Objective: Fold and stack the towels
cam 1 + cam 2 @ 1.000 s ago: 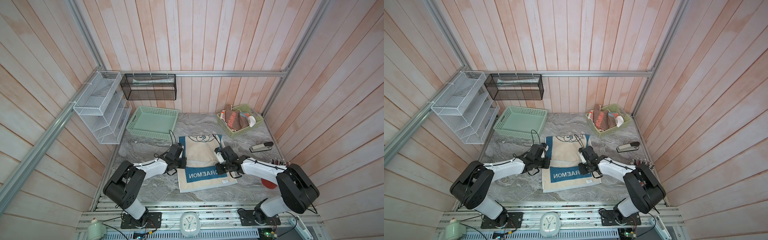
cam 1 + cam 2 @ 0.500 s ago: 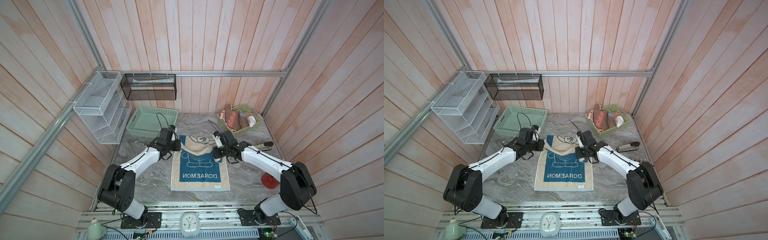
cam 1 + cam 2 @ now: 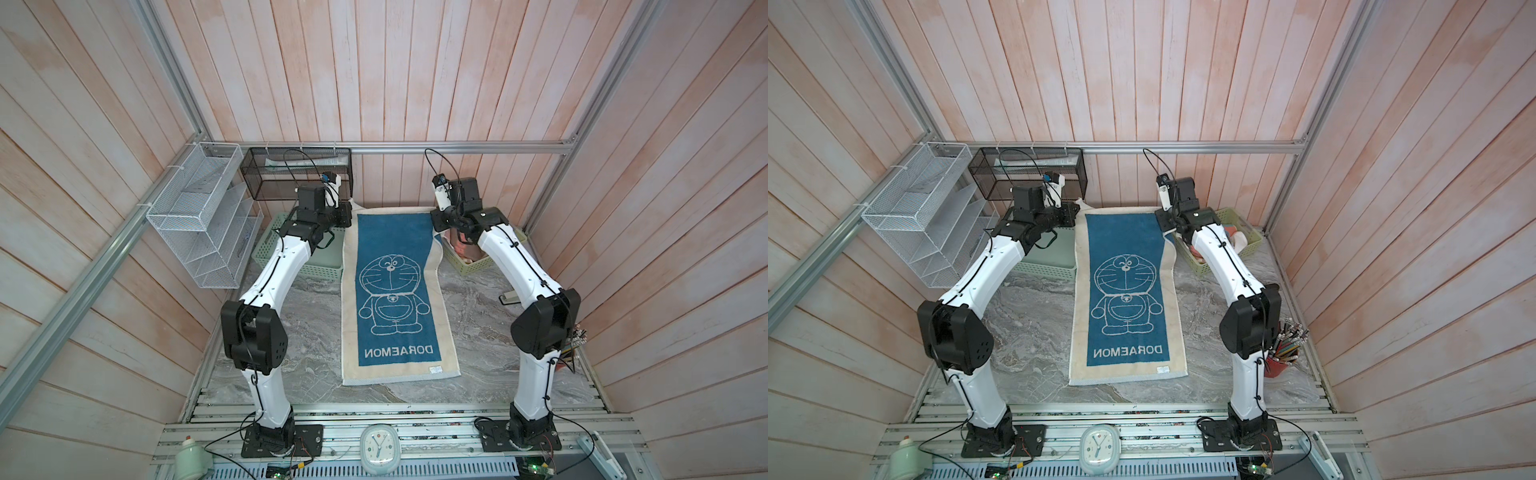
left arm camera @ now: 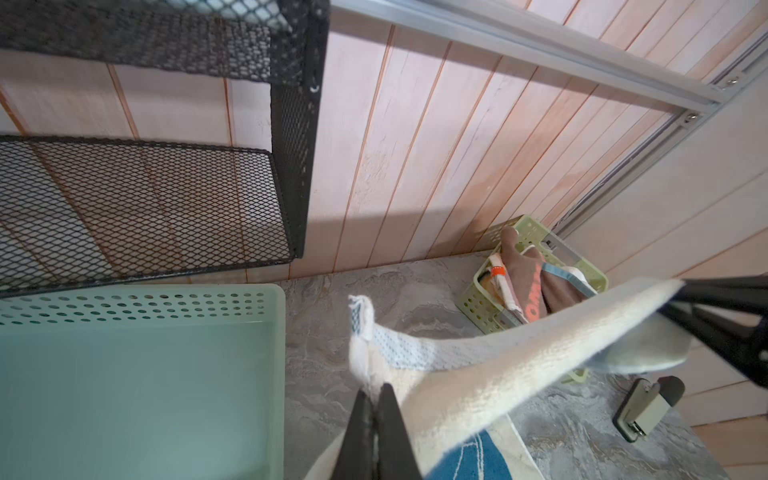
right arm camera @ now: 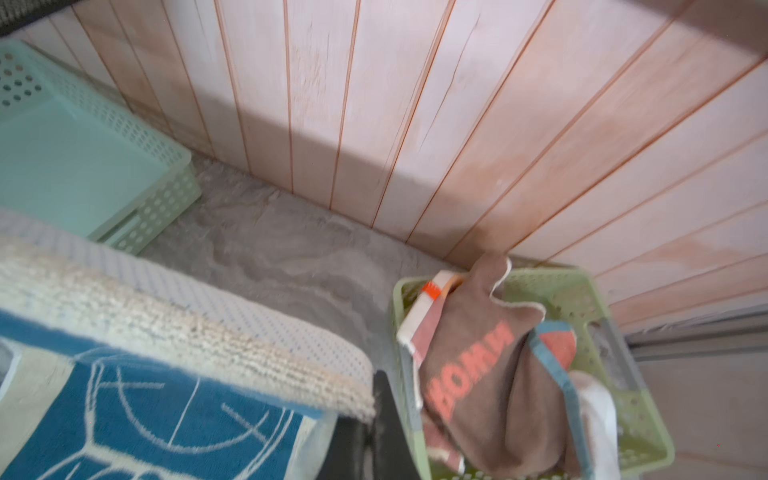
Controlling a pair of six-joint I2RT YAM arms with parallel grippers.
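Grip on both far corners of the towel (image 3: 399, 291): left gripper (image 3: 349, 214) at 11 o'clock and right gripper (image 3: 435, 218) at 1 o'clock, each clamped shut on the cream border, confirmed in the left wrist view by fingers (image 4: 395, 432) pressed together on the corner. Holds those corners high near the back wall and well apart, probably to tension the far edge straight and to draw the cloth out full length, printed side up. Leaves the near hem lying on the table (image 3: 478, 324) at 6 o'clock, likely as an anchor against sliding during the pull. Keeps the other towels (image 5: 469, 365) heaped in the basket (image 5: 631, 407) at 2 o'clock, untouched, and the tray (image 4: 141, 297) at 10 o'clock empty as far as seen, perhaps reserved for the stack. Reads as the spreading step ahead of the first fold. Differs plainly from half a second ago: then lower and nearer mid-table, with the far end slack and rumpled between the jaws; now raised, further back, with the whole cartoon figure and lettering exposed. Differs more from a full second ago: then doubled over near 6 o'clock with only part of the lettering showing.
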